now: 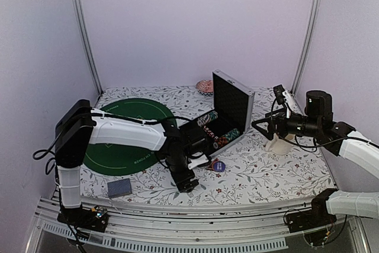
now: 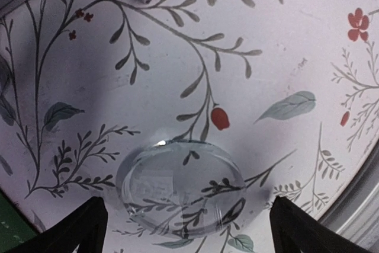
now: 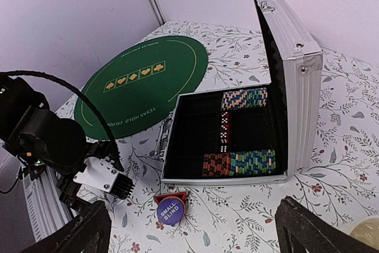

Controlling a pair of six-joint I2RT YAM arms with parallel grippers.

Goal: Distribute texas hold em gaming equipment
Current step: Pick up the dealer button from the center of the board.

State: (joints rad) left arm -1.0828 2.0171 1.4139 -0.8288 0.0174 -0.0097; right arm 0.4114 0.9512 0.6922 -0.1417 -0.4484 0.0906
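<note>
My left gripper (image 2: pixel 188 235) is spread wide over the floral cloth (image 2: pixel 284 45). A clear disc (image 2: pixel 180 185) lies between my fingertips, and only the left wrist view shows it. My right gripper (image 3: pixel 201 235) is spread wide too and holds nothing. It faces the open silver case (image 3: pixel 290 87), which holds the poker chips (image 3: pixel 240 163). The small-blind button (image 3: pixel 170 211) lies just in front of the case. Only the top view shows the card deck (image 1: pixel 119 188), near the front edge.

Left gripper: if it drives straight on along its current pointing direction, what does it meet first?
Most likely the clear round disc lying flat on the floral tablecloth, centred between the fingers of the open left gripper; height above it is unclear.
</note>
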